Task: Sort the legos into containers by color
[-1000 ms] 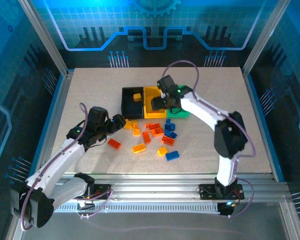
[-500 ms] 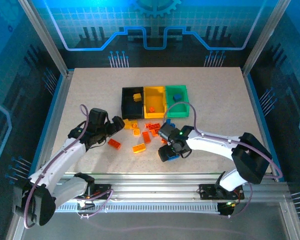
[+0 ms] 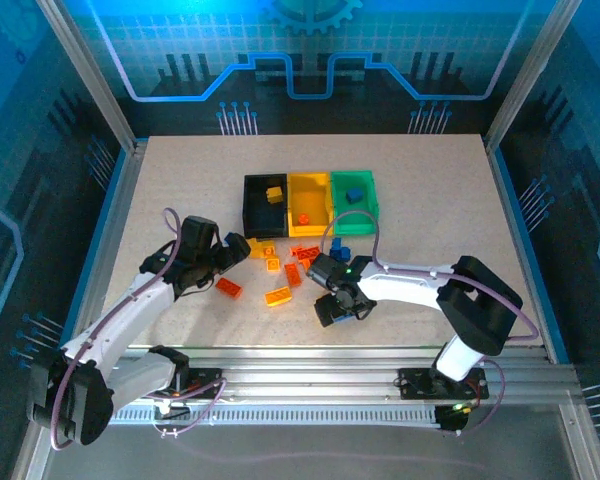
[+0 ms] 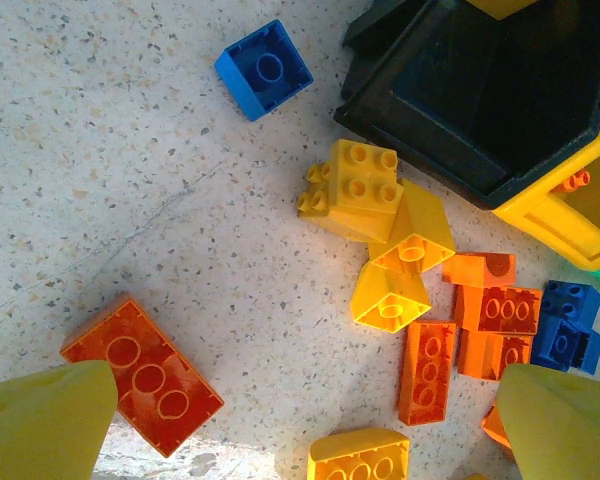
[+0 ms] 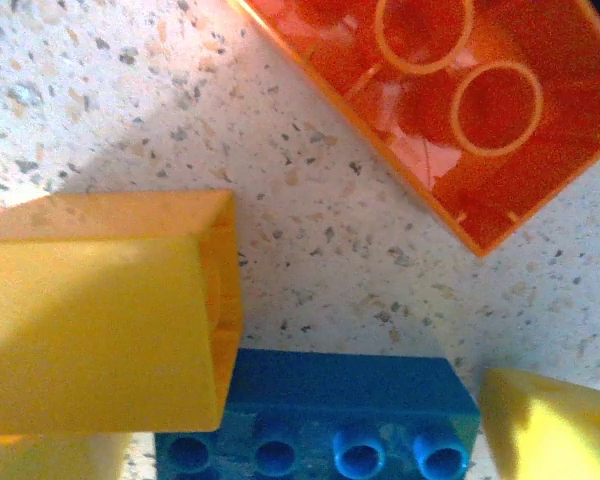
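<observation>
Loose legos (image 3: pixel 298 262) in yellow, orange-red and blue lie in front of the joined black (image 3: pixel 256 212), yellow (image 3: pixel 317 190) and green (image 3: pixel 365 215) bins. My right gripper (image 3: pixel 332 308) is low at the pile's near edge. In the right wrist view it (image 5: pixel 360 355) is open with a blue brick (image 5: pixel 330 400) lying between its yellow fingers (image 5: pixel 100 310); an orange-red brick (image 5: pixel 430 110) lies beyond. My left gripper (image 3: pixel 235 248) hovers open at the pile's left. Below it (image 4: pixel 300 440) are an orange-red brick (image 4: pixel 145 375) and yellow bricks (image 4: pixel 390 255).
The black bin holds a yellow brick (image 3: pixel 274 193), the yellow bin an orange-red one (image 3: pixel 303 218), the green bin a blue one (image 3: pixel 353 195). Two orange bricks (image 3: pixel 278 295) lie apart at the pile's near left. Bare table surrounds the pile and bins.
My right arm swung from over the bins down to the near edge of the pile, then shifted slightly left. The left arm has barely moved.
</observation>
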Controlling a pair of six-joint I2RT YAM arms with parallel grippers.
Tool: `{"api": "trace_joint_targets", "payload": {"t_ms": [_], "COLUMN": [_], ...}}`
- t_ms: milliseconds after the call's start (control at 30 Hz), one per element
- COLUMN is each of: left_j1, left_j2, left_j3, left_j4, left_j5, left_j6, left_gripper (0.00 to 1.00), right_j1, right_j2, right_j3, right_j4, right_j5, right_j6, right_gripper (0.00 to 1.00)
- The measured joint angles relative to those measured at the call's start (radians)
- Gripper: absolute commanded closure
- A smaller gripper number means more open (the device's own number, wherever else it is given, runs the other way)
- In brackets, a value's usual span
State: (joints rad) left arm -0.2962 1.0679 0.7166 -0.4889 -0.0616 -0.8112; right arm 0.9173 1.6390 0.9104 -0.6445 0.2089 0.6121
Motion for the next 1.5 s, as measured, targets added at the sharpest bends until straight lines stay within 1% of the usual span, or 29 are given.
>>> {"api": "trace_joint_targets", "payload": {"t_ms": [67, 133, 233, 333, 433, 500, 567, 667, 767, 933, 1033, 1167, 1200, 1367, 1433, 1500], "left_j1": [0.001, 0.003, 0.007, 0.008, 0.008, 0.01, 0.01, 0.01, 0.011, 0.013, 0.015, 0.023, 0.024, 0.027, 0.027, 0.027], "left_j2": [0.0, 0.0, 0.0, 0.0, 0.0, 0.0, 0.0, 0.0, 0.0, 0.006, 0.014, 0.019, 0.019, 0.02, 0.021, 0.024], "left_j3": [0.0, 0.0, 0.0, 0.0, 0.0, 0.0, 0.0, 0.0, 0.0, 0.001, 0.001, 0.001, 0.001, 0.001, 0.001, 0.001], "left_j4": [0.0, 0.0, 0.0, 0.0, 0.0, 0.0, 0.0, 0.0, 0.0, 0.0, -0.001, 0.0, 0.0, 0.0, 0.0, 0.0], "left_j5": [0.0, 0.0, 0.0, 0.0, 0.0, 0.0, 0.001, 0.006, 0.007, 0.008, 0.015, 0.025, 0.027, 0.034, 0.034, 0.034], "left_j6": [0.0, 0.0, 0.0, 0.0, 0.0, 0.0, 0.0, 0.0, 0.0, 0.0, 0.0, 0.0, 0.0, 0.0, 0.0, 0.0], "left_gripper": [0.01, 0.01, 0.01, 0.01, 0.01, 0.01, 0.01, 0.01, 0.01, 0.01, 0.01, 0.01, 0.01, 0.01, 0.01, 0.01], "right_j1": [0.0, 0.0, -0.002, -0.009, -0.037, -0.082, -0.15, -0.262, -0.349, -0.461, -0.505, -0.528, -0.53, -0.532, -0.533, -0.532], "right_j2": [0.0, -0.001, -0.013, -0.052, -0.131, -0.2, -0.249, -0.26, -0.2, 0.025, 0.185, 0.373, 0.407, 0.497, 0.505, 0.504], "right_j3": [0.0, 0.0, -0.003, -0.013, -0.013, -0.003, 0.033, 0.135, 0.263, 0.479, 0.619, 0.801, 0.832, 0.929, 0.946, 0.956], "right_j4": [0.002, 0.002, 0.002, -0.008, -0.034, -0.06, -0.081, -0.077, -0.045, 0.028, 0.028, 0.002, -0.006, -0.063, -0.071, -0.075], "right_j5": [0.0, 0.001, 0.0, 0.0, 0.008, 0.016, 0.023, 0.035, 0.051, 0.058, 0.068, 0.082, 0.082, 0.083, 0.079, 0.076], "right_j6": [0.004, 0.0, 0.0, -0.002, -0.008, -0.023, -0.045, -0.081, -0.113, -0.127, -0.127, -0.127, -0.126, -0.11, -0.101, -0.095], "right_gripper": [0.32, 0.41, 0.46, 0.47, 0.47, 0.46, 0.45, 0.43, 0.43, 0.44, 0.43, 0.41, 0.39, 0.19, 0.15, 0.15]}}
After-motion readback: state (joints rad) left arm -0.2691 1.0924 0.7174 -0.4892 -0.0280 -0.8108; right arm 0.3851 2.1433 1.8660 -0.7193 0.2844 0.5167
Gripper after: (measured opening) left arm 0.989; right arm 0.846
